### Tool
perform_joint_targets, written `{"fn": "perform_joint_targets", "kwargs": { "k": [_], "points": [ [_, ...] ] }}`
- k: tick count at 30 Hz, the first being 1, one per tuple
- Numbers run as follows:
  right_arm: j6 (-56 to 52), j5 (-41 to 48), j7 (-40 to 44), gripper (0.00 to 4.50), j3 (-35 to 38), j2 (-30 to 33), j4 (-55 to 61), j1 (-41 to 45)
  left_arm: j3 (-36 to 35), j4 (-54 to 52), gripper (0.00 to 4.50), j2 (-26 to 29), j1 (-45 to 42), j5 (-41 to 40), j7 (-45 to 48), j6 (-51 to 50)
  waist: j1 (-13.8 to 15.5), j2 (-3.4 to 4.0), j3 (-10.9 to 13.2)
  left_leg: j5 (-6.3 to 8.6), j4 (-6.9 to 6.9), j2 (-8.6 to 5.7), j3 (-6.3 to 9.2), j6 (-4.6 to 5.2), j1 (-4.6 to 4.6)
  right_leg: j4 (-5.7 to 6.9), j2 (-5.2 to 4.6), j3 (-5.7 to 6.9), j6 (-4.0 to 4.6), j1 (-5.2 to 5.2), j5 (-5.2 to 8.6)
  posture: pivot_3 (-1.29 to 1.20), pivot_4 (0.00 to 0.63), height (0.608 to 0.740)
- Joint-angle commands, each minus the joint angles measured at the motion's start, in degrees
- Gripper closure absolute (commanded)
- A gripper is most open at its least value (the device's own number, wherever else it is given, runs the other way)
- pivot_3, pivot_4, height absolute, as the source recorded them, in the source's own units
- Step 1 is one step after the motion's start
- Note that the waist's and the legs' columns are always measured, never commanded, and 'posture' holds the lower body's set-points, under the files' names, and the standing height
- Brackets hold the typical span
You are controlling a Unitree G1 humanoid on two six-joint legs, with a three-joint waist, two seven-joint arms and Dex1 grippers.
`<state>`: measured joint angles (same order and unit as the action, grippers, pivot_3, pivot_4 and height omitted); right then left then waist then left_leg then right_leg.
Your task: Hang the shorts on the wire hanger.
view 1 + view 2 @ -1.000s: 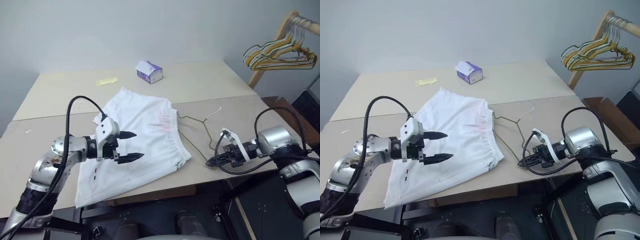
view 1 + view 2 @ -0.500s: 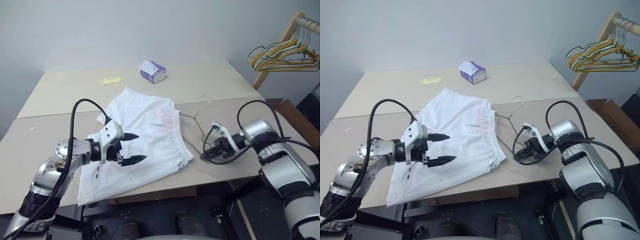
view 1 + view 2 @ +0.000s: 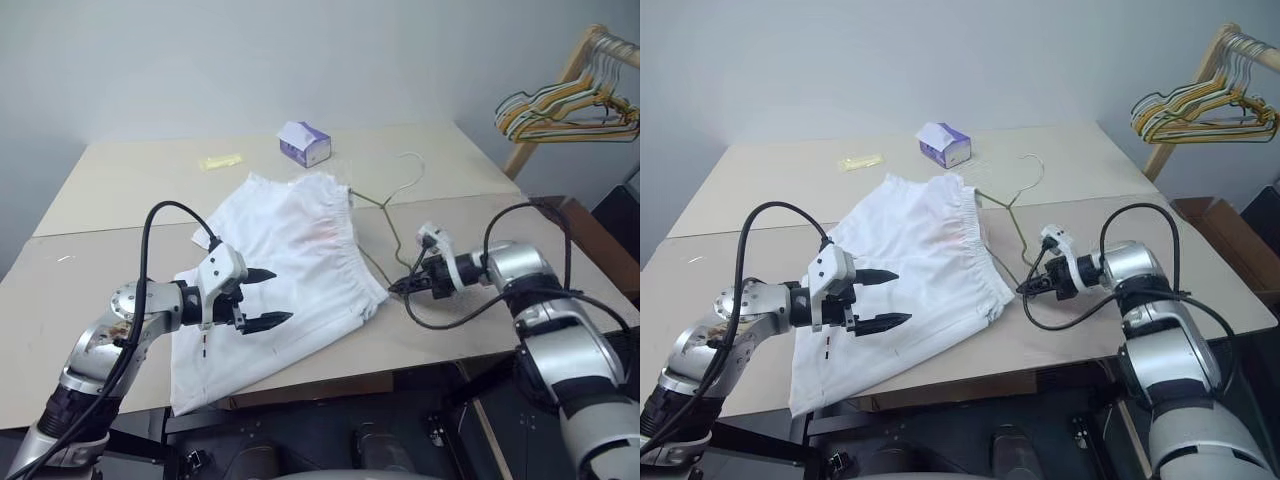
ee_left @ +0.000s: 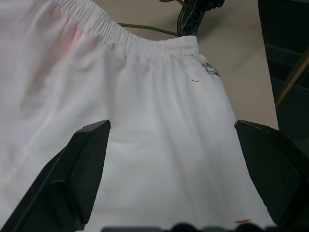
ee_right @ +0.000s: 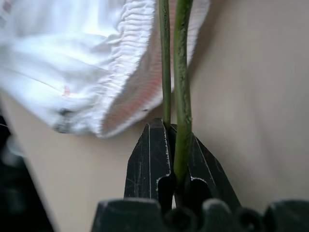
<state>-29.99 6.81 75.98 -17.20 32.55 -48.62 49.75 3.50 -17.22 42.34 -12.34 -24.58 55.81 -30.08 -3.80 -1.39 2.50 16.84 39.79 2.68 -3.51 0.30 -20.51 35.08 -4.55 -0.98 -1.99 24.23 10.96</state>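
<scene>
Wire hanger (image 3: 383,215) — now farther up — beside shorts (image 3: 290,270)

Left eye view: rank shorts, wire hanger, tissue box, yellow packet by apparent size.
1. shorts
2. wire hanger, a thin outline partly tucked under the waistband
3. tissue box
4. yellow packet

The last two look close and lie farthest away, so their order is unsure.
</scene>
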Motion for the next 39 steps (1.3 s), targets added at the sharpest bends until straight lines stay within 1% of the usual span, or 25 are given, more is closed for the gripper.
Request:
{"fn": "perform_joint_targets", "kwargs": {
  "k": [1, 6, 7, 10, 13, 17, 21, 24, 26, 29, 32, 36, 39],
  "points": [
    [9.7, -3.2, -2.3, 4.5, 0.6, 2.3, 8.5, -1.0, -0.1, -0.9, 0.03, 0.1, -2.1, 0.2, 0.7, 1.2, 0.0, 0.02, 0.0, 0.0, 0.0, 0.0, 0.0, 0.0, -0.01, 0.0, 0.0, -0.01, 0.0, 0.01, 0.0, 0.0, 0.0, 0.74],
    [15.4, -7.2, -5.3, 4.5, 0.5, 2.2, 8.9, 1.6, 0.9, -1.5, 0.03, 0.7, -3.2, 0.6, 3.1, 2.7, -0.3, 0.02, 0.0, 0.0, 0.0, 0.0, -0.02, 0.0, 0.02, -0.02, 0.0, -0.01, 0.01, 0.0, 0.0, -0.01, 0.0, 0.74],
    [16.6, -8.2, -5.9, 4.5, 0.1, 2.2, 8.7, 2.7, 0.0, -1.6, 0.03, 0.5, -3.6, -0.4, 4.0, 3.5, -0.3, 0.02, 0.0, 0.0, -0.01, 0.0, -0.02, 0.0, 0.03, -0.02, 0.01, -0.02, 0.01, -0.01, 0.0, -0.01, 0.0, 0.74],
    [19.1, -10.5, -6.2, 4.5, -0.5, 2.0, 8.7, 5.1, -5.0, -1.2, 0.03, -0.1, -6.1, -7.3, 7.2, 3.2, -0.3, 0.04, 0.0, 0.0, -0.01, 0.01, -0.02, 0.0, 0.0, -0.01, 0.01, -0.02, 0.01, 0.03, 0.0, -0.01, 0.0, 0.74],
    [19.5, -11.2, -5.2, 4.5, -0.6, 1.4, 9.1, 7.2, -9.1, 2.7, 0.03, 0.0, -11.8, -10.1, 6.4, 2.5, -0.3, 0.04, 0.0, 0.0, 0.0, 0.01, -0.01, 0.0, -0.01, -0.02, 0.01, -0.01, 0.01, 0.03, 0.0, -0.01, 0.0, 0.74],
    [20.9, -13.7, -5.7, 4.5, -2.3, 0.7, 12.3, 7.6, -11.2, 11.4, 0.03, 1.5, -21.1, -8.7, 6.9, 4.0, -0.3, 0.04, 0.0, 0.0, -0.01, 0.0, 0.01, 0.0, 0.02, -0.04, 0.01, 0.02, 0.01, -0.03, 0.0, -0.01, 0.0, 0.74],
    [19.8, -15.5, -5.7, 4.5, -4.3, -0.1, 19.3, 5.3, -8.0, 21.4, 0.03, 4.7, -28.3, -2.3, 11.9, 10.4, -0.3, 0.04, 0.0, -0.02, -0.01, 0.0, 0.01, -0.04, -0.01, -0.04, 0.01, 0.04, 0.0, 0.02, 0.0, -0.01, 0.0, 0.74],
    [17.9, -17.3, -6.5, 4.5, -5.7, -0.4, 24.6, 3.4, -5.4, 28.7, 0.03, 5.6, -33.1, 1.3, 15.9, 14.4, -0.3, 0.04, 0.0, -0.04, -0.01, 0.01, 0.01, -0.06, -0.02, -0.03, 0.03, 0.07, 0.01, 0.02, 0.0, -0.01, 0.0, 0.74],
    [15.5, -17.5, -6.5, 4.5, -5.9, -0.9, 27.3, 2.7, -3.8, 33.2, 0.03, 6.0, -35.7, 1.7, 21.0, 15.0, -0.3, 0.04, 0.0, -0.05, 0.0, 0.01, -0.01, -0.08, -0.04, -0.02, 0.03, 0.08, 0.01, 0.04, 0.0, -0.01, 0.0, 0.74],
    [13.1, -18.9, -7.2, 4.5, -6.8, -1.3, 30.0, 2.2, -0.5, 38.4, 0.03, 7.2, -37.7, 4.5, 29.6, 19.3, -0.3, 0.05, 0.0, -0.05, 0.02, 0.01, 0.0, -0.08, -0.08, 0.0, 0.03, 0.1, 0.01, 0.06, 0.0, -0.03, 0.0, 0.74],
    [11.0, -19.2, -7.0, 4.5, -7.1, -1.5, 31.9, 1.9, 2.3, 42.3, 0.03, 7.5, -39.8, 7.0, 35.3, 23.1, -0.4, 0.04, 0.0, -0.05, 0.03, 0.01, -0.01, -0.08, -0.16, -0.01, 0.04, 0.11, 0.01, 0.13, 0.0, -0.04, 0.0, 0.74],
    [8.7, -19.5, -6.5, 4.5, -7.6, -1.7, 33.3, 2.0, 8.2, 45.5, 0.03, 9.0, -42.1, 7.5, 36.7, 27.0, -0.4, 0.04, 0.0, -0.05, 0.06, 0.03, 0.02, -0.08, -0.27, 0.01, 0.04, 0.14, 0.01, 0.19, 0.0, -0.05, 0.0, 0.74],
    [7.1, -19.2, -6.1, 4.5, -8.1, -1.7, 34.9, 1.8, 11.7, 49.0, 0.03, 8.9, -44.0, 8.8, 36.7, 29.4, -0.4, 0.04, 0.0, -0.05, 0.06, 0.03, 0.02, -0.07, -0.31, 0.01, 0.04, 0.14, 0.01, 0.23, 0.0, -0.05, 0.0, 0.74]
  ]
}}
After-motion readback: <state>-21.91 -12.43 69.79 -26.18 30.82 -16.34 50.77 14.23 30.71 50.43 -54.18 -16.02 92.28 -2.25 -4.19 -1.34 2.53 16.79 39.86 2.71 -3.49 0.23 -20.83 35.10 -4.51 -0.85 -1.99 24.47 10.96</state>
